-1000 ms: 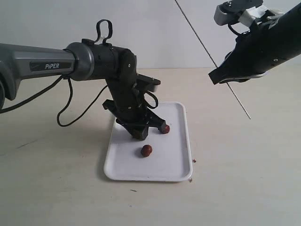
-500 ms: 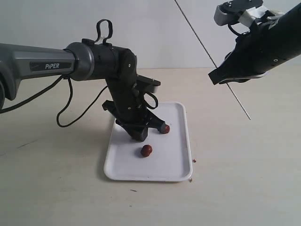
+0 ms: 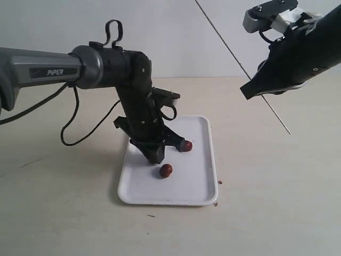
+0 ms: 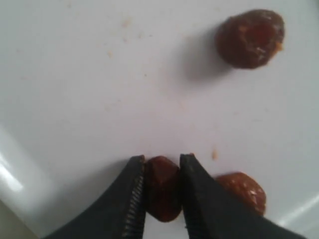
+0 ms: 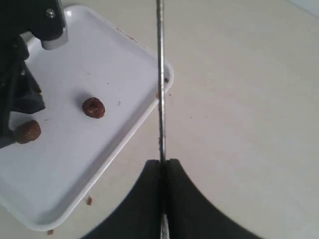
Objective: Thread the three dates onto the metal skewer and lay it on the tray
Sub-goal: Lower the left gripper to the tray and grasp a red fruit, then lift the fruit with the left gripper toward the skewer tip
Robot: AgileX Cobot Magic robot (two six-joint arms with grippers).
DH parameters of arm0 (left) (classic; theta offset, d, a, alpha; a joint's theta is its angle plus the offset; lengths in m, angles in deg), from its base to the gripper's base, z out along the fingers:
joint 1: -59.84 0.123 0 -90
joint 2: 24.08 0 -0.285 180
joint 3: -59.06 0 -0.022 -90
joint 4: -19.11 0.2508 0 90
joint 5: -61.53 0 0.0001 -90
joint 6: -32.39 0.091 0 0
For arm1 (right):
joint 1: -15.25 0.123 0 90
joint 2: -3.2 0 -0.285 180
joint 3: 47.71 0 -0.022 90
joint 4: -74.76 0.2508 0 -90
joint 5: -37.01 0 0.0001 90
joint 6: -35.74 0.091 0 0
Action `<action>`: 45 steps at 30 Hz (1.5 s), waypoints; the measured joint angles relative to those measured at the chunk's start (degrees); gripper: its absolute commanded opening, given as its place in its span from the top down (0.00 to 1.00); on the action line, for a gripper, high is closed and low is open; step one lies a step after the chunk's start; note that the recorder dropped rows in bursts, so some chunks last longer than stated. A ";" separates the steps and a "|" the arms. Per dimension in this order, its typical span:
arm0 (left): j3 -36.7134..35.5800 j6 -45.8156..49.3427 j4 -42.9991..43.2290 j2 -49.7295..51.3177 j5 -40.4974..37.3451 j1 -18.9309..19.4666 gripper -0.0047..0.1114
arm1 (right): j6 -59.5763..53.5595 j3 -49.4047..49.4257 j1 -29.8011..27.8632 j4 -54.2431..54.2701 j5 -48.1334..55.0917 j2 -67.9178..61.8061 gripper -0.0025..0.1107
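One date sits clamped inside the left end effector.

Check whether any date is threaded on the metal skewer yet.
No, the metal skewer is bare; one date sits between the left fingers and two more lie on the tray.

Soft, even light from above fills the exterior view. The pale beige bench is bright, and the flat white glossy tray throws only a thin shadow toward the left. The left wrist view is very close and not sharp: the wrinkled dark red-brown dates are soft, the black fingers blurred, and white glare streaks lie on the tray rim. The right wrist view is clearer; the thin grey metal skewer shines weakly, and the dark fingers show no detail.
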 measured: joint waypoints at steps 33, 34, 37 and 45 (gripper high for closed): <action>1.74 21.85 -49.07 -7.45 -10.96 25.03 0.74 | -39.36 0.00 0.00 10.91 3.70 -16.04 0.98; 1.74 21.85 -49.18 -7.45 -11.06 24.68 0.74 | -39.49 0.00 0.00 11.15 3.06 -16.04 0.98; 1.74 21.85 -49.41 -7.45 -11.06 23.91 0.74 | -39.72 0.00 0.00 12.35 1.42 -16.04 0.98; 1.74 21.85 -49.95 -7.45 -11.28 22.93 0.74 | -39.72 0.00 0.00 13.10 -0.38 -16.04 0.98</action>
